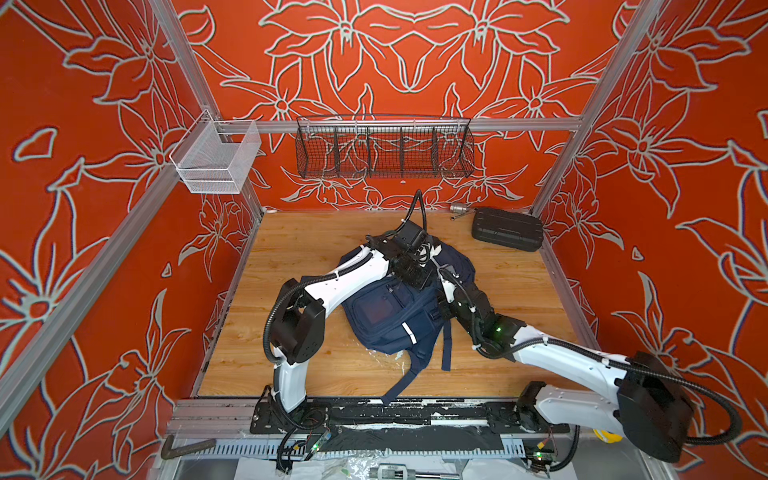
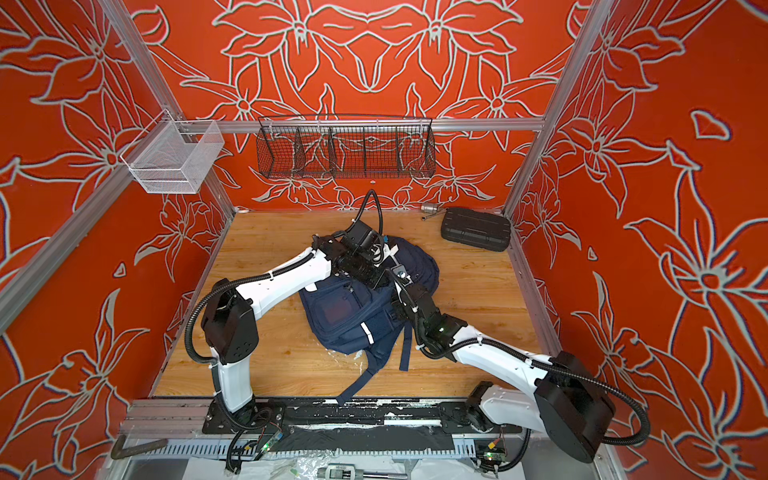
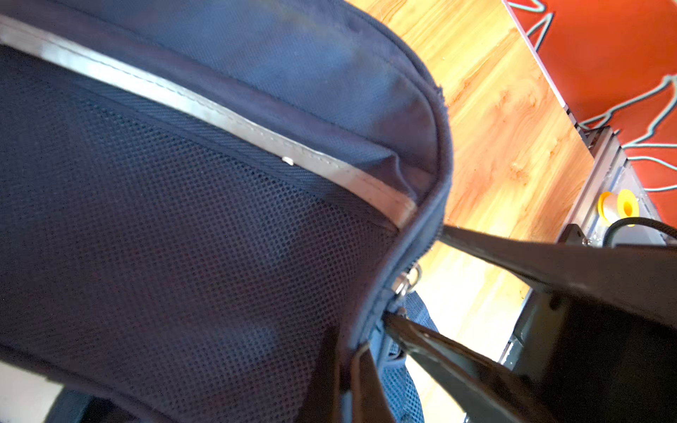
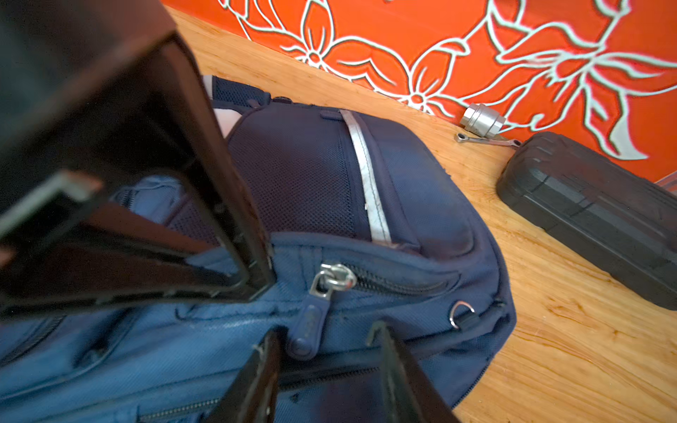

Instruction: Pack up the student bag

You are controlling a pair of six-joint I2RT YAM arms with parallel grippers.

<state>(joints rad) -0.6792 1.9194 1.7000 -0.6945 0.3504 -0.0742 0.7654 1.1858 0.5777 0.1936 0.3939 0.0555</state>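
wooden surface (image 1: pixel 299 257) is carrying the student bag (image 1: pixel 386 320), which is lying at the centre of both top views. left jaws are pinching shut on its navy fabric, while right jaws are standing partly open on either side of the zipper pull (image 4: pixel 309 329), not clamping it.

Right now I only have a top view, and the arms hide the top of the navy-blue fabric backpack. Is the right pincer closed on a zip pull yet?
Observer: No. The right wrist view shows the right pincer open, straddling the dark-blue zip pull tab without clamping it.
Operator: And the other arm?
Observer: The left pincer is shut. It appears to pinch the backpack fabric right beside the silver metal zip slider.
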